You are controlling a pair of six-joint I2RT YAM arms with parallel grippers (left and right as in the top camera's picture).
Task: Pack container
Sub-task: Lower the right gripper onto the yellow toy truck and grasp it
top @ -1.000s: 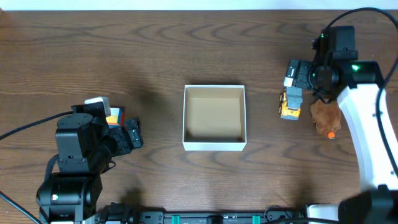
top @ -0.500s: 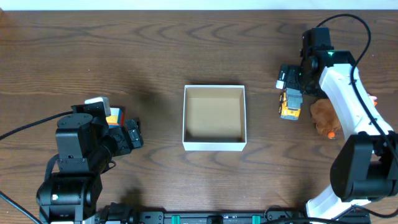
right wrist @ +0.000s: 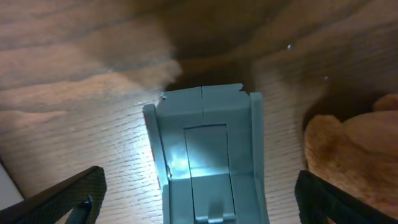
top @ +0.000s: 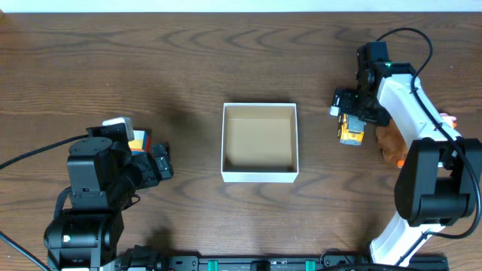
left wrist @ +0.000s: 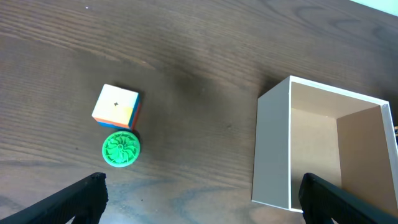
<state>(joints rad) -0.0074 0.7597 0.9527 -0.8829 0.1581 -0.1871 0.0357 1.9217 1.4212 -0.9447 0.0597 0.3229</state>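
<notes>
While both arms hang over the table [top: 113,60], I list left to right.

- Left gripper [top: 157,166]: jaws wide apart, holding nothing.
- Multicoloured cube [left wrist: 116,106], with a green ridged disc [left wrist: 121,149] just beside it, at left. Overhead, my left arm covers part of the cube and all of the disc.
- Container [top: 260,175]: mid-table, mouth upward. It is square, so I see no long axis, and its walls run parallel to the table edges. Its right wall is cut off in the left wrist view.
- Right gripper [top: 345,104]: jaws spread, straddling the grey far end of a yellow toy truck [top: 351,133] without clamping it.
- Brown plush [top: 390,141]: just right of the truck, partly behind my right arm. I cannot make out its shape.
</notes>
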